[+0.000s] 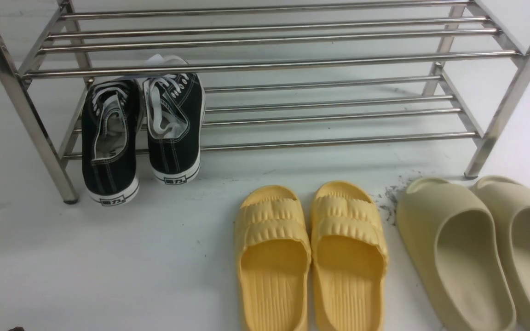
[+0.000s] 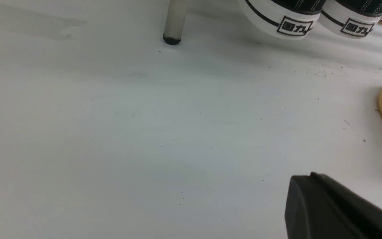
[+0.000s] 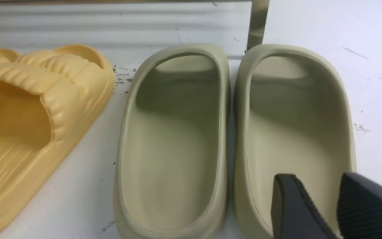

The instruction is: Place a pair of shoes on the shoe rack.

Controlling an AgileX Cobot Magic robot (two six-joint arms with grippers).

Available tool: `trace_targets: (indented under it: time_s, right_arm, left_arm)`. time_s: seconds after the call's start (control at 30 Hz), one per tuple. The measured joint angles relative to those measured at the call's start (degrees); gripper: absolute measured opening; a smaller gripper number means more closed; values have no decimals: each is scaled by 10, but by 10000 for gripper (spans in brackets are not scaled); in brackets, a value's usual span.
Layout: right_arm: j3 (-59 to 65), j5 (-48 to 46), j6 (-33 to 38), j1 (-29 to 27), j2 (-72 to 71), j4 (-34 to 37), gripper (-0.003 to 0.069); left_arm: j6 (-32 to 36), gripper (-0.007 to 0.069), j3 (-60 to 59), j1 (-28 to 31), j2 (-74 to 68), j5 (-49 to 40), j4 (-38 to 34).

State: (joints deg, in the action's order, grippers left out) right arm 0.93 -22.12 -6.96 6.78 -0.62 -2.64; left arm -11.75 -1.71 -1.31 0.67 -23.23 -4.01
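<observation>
Pair of shoes [image 1: 141,131]: black canvas, side by side on lower tier of shoe rack [image 1: 265,64], left end, heels overhanging front tube. Yellow slides [image 1: 311,257] and beige slides [image 1: 481,248] on white counter [image 1: 108,266] before rack. Left hand [image 2: 337,209]: closed, empty, low over bare counter. Right hand [image 3: 337,205]: fingers slightly parted, empty, above beige slide.

Bright, even overhead light — glare on the shoe rack [image 1: 265,69] tubes, soft shadows, sharp focus.
</observation>
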Motion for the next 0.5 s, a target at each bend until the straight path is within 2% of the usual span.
trace_targets:
  time_s: [0.5]
  right_arm:
    - [0, 0, 0, 0, 0, 0, 246]
  left_arm:
    - [0, -5, 0, 0, 0, 0, 0]
